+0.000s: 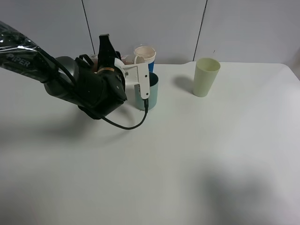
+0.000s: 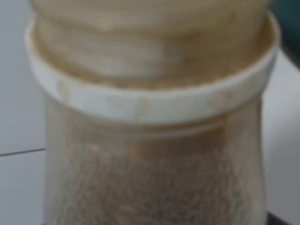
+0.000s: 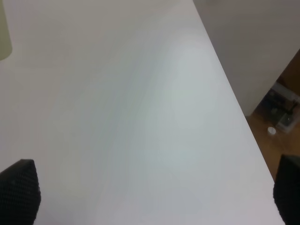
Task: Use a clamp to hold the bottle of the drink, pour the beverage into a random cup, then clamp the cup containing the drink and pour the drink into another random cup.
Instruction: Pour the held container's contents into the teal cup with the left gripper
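White table [image 1: 187, 154]. Left claw [image 1: 110, 58] clamped on bottle [image 2: 150, 140], just beside teal cup [image 1: 153, 91]; tilt unclear. Right claw [image 3: 154, 192] wide open over bare table. Step looks like the first pour. Next: get bottle mouth over teal cup, tip slowly.

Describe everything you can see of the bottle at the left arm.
The bottle is clear plastic with a wide threaded neck, uncapped, above a white collar ring. Brownish film or liquid tints its wall. It fills the blurred left wrist view. From the high camera it is mostly hidden behind the left gripper, which seems shut on it, beside the teal cup.
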